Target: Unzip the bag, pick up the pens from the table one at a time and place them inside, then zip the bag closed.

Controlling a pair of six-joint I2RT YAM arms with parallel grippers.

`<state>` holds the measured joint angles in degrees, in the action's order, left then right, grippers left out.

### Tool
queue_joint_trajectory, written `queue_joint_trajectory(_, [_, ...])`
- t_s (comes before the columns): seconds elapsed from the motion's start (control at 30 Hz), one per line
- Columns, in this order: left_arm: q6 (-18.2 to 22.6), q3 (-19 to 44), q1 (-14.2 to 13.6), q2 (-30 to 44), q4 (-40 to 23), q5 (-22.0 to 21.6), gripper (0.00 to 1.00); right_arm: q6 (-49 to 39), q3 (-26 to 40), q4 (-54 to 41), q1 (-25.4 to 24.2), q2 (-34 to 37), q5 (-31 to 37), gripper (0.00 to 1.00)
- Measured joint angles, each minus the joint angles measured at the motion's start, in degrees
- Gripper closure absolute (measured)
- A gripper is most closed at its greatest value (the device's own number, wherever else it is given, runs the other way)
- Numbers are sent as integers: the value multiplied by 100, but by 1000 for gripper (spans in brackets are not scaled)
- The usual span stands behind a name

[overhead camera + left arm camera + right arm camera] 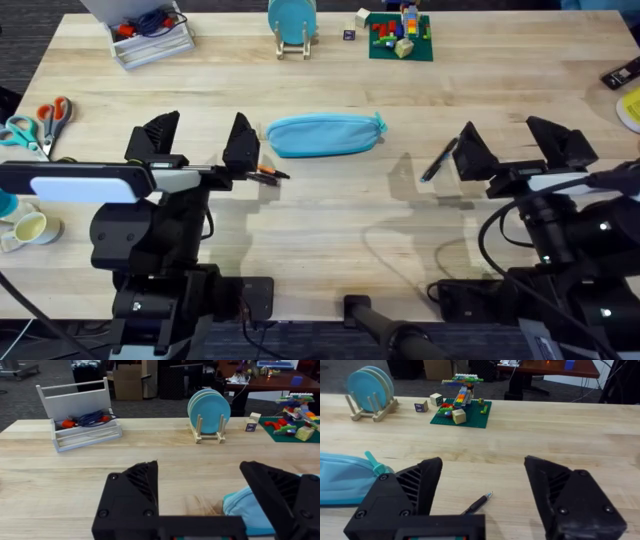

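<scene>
Bag [325,134]: lying zipped beside spread, empty left gripper [198,142]. Black pen [438,160]: waiting beside spread, empty right gripper [515,145]. Nothing packed.

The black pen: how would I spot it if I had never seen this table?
Start at the light blue bag lying in the middle of the table. Look toward the right gripper: the black pen lies slanted on bare wood just in front of it. The other pens, by the left gripper, are one orange and one black.
</scene>
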<state>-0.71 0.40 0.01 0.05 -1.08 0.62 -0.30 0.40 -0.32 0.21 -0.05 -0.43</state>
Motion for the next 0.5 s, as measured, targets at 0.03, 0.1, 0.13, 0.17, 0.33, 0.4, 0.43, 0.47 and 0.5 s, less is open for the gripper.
queue_joint_trajectory(0.03, [0,0,0,0,0,0,8,0,0,0,0,0,0,5])
queue_joint_trajectory(0.1, [0,0,0,0,-2,0,8,0,0,-2,0,2,0,5])
queue_joint_trajectory(0.13, [0,0,0,0,-2,2,8,-1,0,-2,0,0,0,4])
queue_joint_trajectory(0.17, [0,0,0,0,-2,1,8,-1,0,-2,0,0,0,4])
queue_joint_trajectory(0.33, [0,0,0,0,0,0,7,-2,0,18,0,0,0,4])
queue_joint_trajectory(0.4, [0,0,0,0,0,0,7,-2,-2,83,0,0,1,4])
queue_joint_trajectory(0.43, [0,0,0,0,0,0,7,-2,-2,178,0,2,0,4])
queue_joint_trajectory(0.47, [0,0,0,0,0,0,7,-2,-2,280,0,2,2,5])
queue_joint_trajectory(0.5, [0,0,0,0,4,0,7,-2,-2,395,0,2,2,5])
